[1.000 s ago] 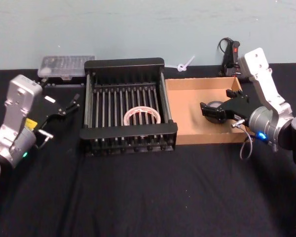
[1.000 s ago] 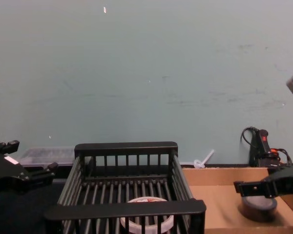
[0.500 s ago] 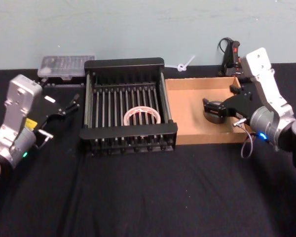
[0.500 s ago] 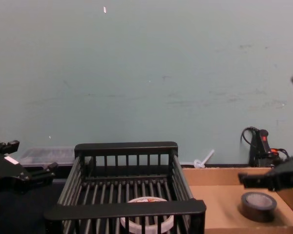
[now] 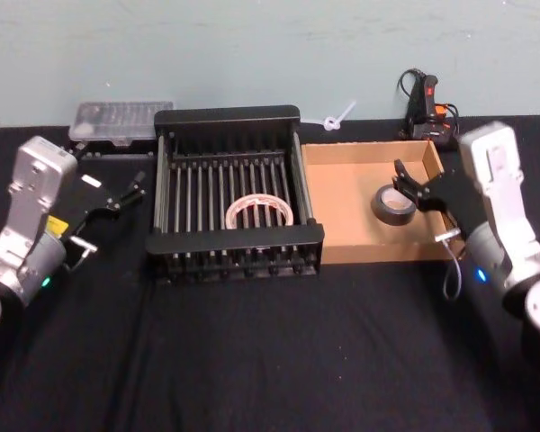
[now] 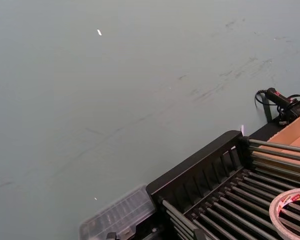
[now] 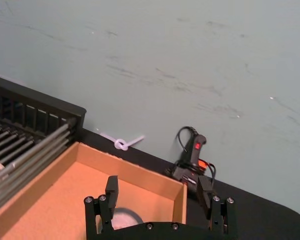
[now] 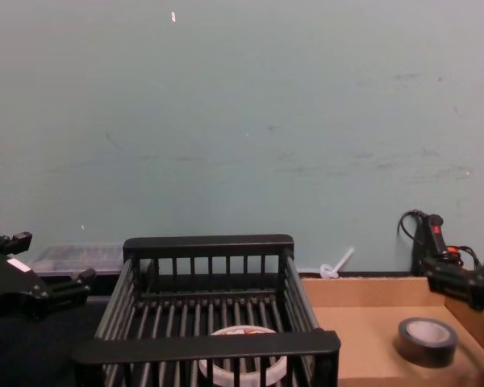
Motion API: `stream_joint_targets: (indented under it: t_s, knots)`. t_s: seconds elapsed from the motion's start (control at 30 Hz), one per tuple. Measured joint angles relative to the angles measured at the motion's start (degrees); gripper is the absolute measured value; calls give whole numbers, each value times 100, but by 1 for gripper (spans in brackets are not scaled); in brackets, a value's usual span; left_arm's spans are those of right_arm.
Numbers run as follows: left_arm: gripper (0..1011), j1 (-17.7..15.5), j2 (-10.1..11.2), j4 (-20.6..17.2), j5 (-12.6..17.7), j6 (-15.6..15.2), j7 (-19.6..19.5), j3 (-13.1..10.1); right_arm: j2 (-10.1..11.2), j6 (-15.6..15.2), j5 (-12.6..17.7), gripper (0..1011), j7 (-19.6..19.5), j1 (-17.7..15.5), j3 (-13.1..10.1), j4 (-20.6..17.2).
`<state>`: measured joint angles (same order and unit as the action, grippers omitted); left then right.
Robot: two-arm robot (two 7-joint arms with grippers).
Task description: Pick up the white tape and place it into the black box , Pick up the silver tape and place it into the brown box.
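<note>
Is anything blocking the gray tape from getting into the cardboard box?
No. The silver tape already lies inside the brown box, and the open right gripper is beside it, not holding it.

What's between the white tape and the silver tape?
The black box's slatted right wall and the brown box's left wall and bare floor separate white tape from silver tape, head view.

Grey-silver tape (image 5: 393,206), brown box (image 5: 342,200)

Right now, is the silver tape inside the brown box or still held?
Inside. The silver tape lies flat on the floor of the brown box, and the open right gripper is beside it, not touching.
</note>
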<state>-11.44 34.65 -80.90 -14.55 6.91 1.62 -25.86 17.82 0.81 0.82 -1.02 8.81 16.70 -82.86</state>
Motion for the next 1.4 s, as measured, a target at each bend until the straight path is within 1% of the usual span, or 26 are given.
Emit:
stream_joint_targets:
  t_s: [0.03, 0.1, 0.27, 0.5, 1.4]
  knots:
    - [1001, 0, 0, 0, 0, 0, 0, 0, -23, 117, -54, 1002, -65, -77, -18, 35]
    - [1001, 1, 0, 0, 0, 0, 0, 0, -43, 199, -99, 1002, -108, -140, -36, 63]
    - [1001, 0, 0, 0, 0, 0, 0, 0, -93, 297, -179, 1002, -157, -263, -96, 134]
    - [1001, 0, 0, 0, 0, 0, 0, 0, -201, 263, -187, 1002, -127, -308, -244, 173]
    - [1001, 0, 0, 0, 0, 0, 0, 0, -179, 262, -185, 1002, -129, -301, -208, 176]
